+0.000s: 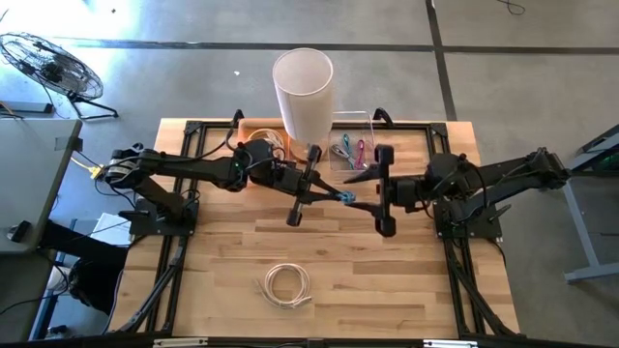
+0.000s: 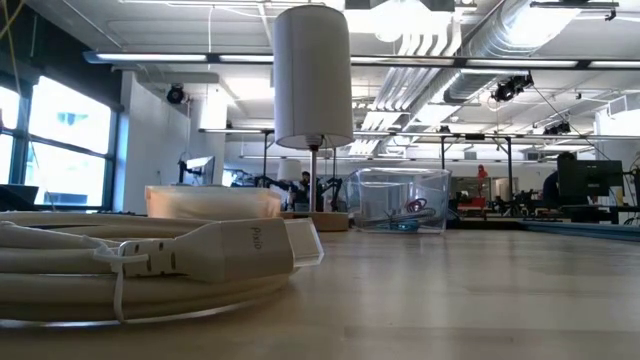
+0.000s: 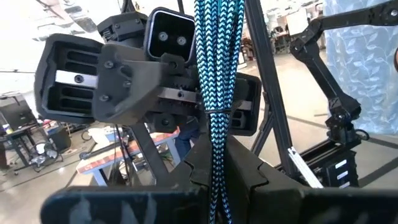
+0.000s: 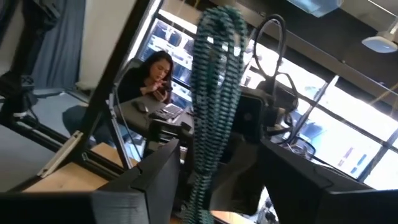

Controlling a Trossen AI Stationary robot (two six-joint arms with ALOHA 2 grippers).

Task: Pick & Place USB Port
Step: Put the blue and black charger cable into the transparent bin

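Observation:
A blue-and-black braided USB cable bundle hangs in the air over the table's middle, between my two grippers, which face each other. My left gripper comes from the table's left and is shut on the bundle. My right gripper comes from the right. It is open, with one finger on either side of the same bundle; I cannot tell whether it touches. No plug end of the cable shows. My left gripper pinches the looped strands of the cable bundle between its two fingers. The fingers come roughly level from the table's left and lie across the strands. The bundle stands upright in the hold, lifted clear of the table.
A coiled white cable lies near the table's front edge and fills the lower left of the low view. At the back stand a tall white cylinder on a thin post, a clear box holding cables and an orange-rimmed tray.

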